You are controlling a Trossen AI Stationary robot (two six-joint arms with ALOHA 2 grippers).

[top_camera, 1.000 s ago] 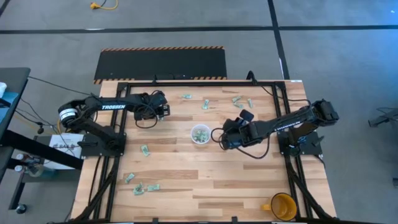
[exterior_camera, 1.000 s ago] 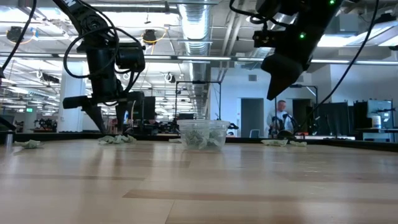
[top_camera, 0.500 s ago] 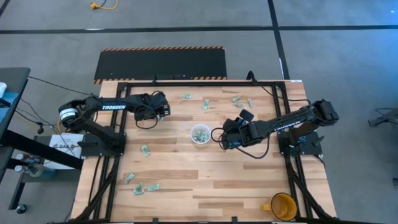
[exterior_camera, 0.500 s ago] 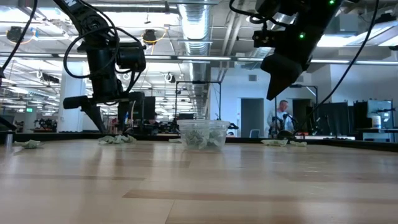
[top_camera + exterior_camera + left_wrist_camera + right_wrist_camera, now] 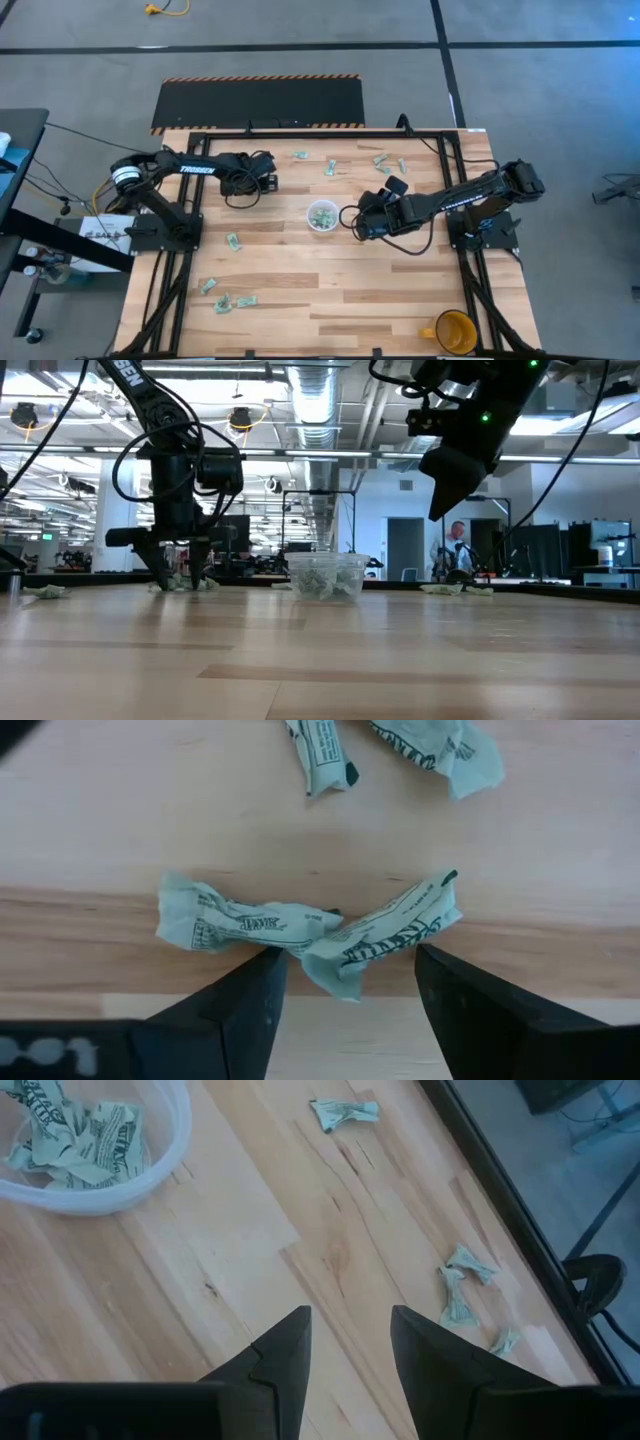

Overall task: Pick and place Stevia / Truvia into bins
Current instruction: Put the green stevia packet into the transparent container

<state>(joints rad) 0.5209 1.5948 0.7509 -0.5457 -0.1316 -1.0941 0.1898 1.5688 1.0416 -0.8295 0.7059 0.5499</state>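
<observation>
The left gripper [image 5: 345, 982] hangs low over the far left part of the table [image 5: 340, 300], fingers [image 5: 240, 1010] spread and nothing between them, straddling a crumpled pair of sachets [image 5: 310, 932] that lie touching each other on the wood. Two more packets [image 5: 390, 745] lie just beyond them.

These pale green paper packets look very light, thin and soft, already creased, so they should bend rather than resist. A pinch across the raised middle, where the two crumpled ends meet, seems the best hold; the flat edges lie tight on the wood and could slide away or slip under a fingertip. Both may well come up together.

The right gripper [image 5: 345, 1355] hovers above the table, just right of the clear cup [image 5: 321, 215], its fingers parted and empty. The cup stands near the table's centre and already holds several sachets [image 5: 75, 1135].

Other loose packets are scattered along the far edge [image 5: 382, 161] and in a cluster at the near left [image 5: 232, 300]. A yellow mug [image 5: 456, 331] stands at the near right corner, well apart from everything.
</observation>
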